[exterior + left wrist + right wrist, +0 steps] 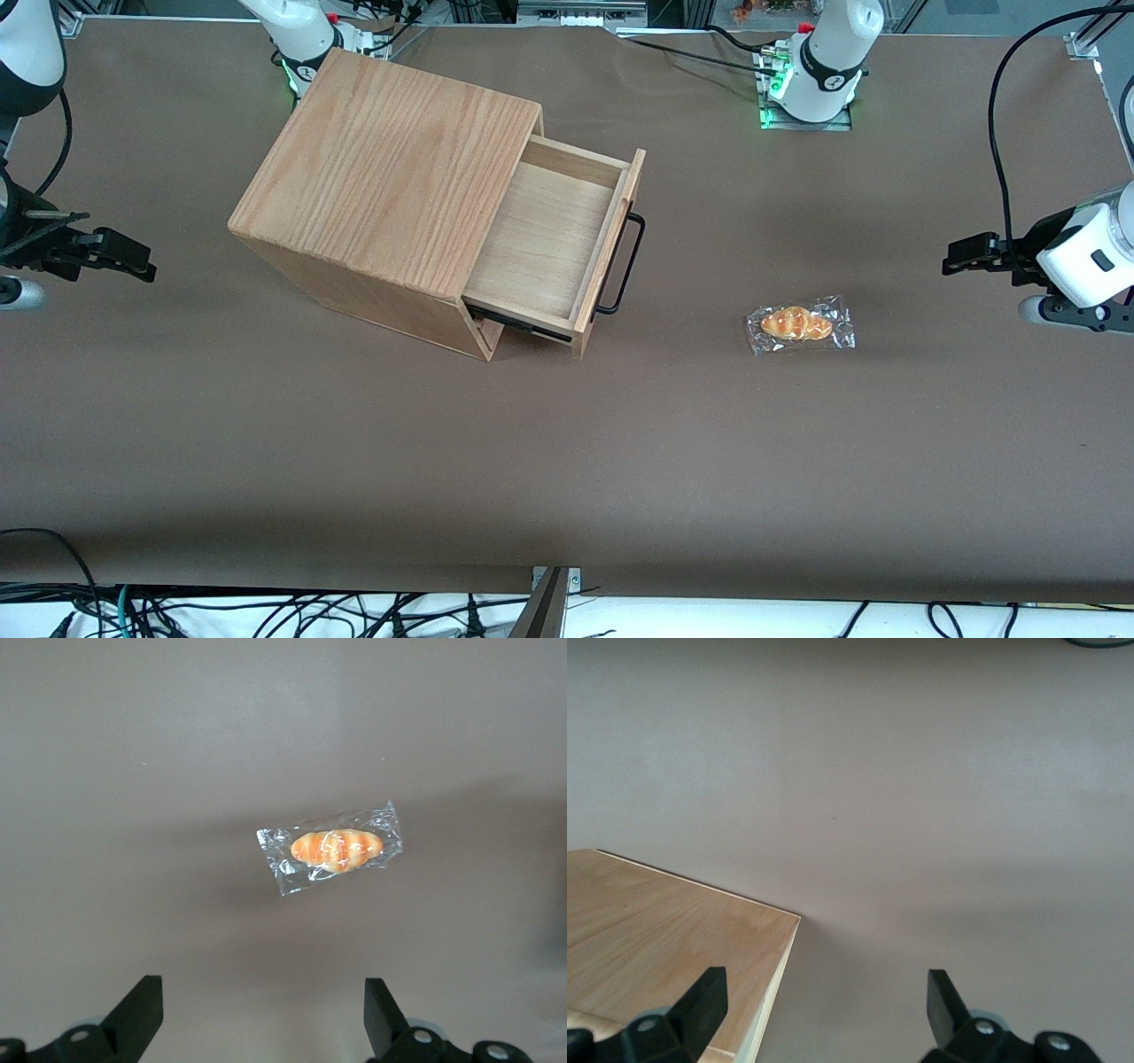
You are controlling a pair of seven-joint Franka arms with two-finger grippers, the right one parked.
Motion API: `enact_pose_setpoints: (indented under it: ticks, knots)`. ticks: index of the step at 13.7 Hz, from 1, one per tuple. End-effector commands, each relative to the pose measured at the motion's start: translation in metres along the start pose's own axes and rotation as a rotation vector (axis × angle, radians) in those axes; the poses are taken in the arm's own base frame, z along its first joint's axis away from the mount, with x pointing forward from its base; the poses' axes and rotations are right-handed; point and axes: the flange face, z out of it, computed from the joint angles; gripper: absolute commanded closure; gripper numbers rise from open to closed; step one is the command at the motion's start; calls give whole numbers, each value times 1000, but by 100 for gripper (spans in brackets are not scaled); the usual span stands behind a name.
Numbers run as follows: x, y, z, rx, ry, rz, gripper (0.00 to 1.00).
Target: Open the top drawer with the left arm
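Brown paper covers the long table where we work, and cables hang along the edge nearest to the front camera. On this table we see the oak cabinet, turned at an angle, with the top drawer pulled out of it so that its pale plywood floor shows open to the camera. We see the thin black bar handle running across the drawer's front, and nothing touches it. Toward the working arm's end of the table, well apart from the drawer, lies a small bread roll in a clear wrapper. The left arm is at that end, raised above the table, and its gripper points almost straight down at the table. From the wrist camera we see the two black fingers standing well apart with nothing between them, and the wrapped roll lies on the paper below, not touched.
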Motion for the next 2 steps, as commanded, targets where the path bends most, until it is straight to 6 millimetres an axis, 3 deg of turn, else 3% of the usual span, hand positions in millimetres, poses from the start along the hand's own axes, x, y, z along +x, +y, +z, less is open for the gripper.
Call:
enact_pose_setpoints:
  ticks: [1, 2]
  knots:
    - [-5, -2, -9, -35, 17, -3, 0]
    - [-4, -2, -9, -36, 18, -5, 0]
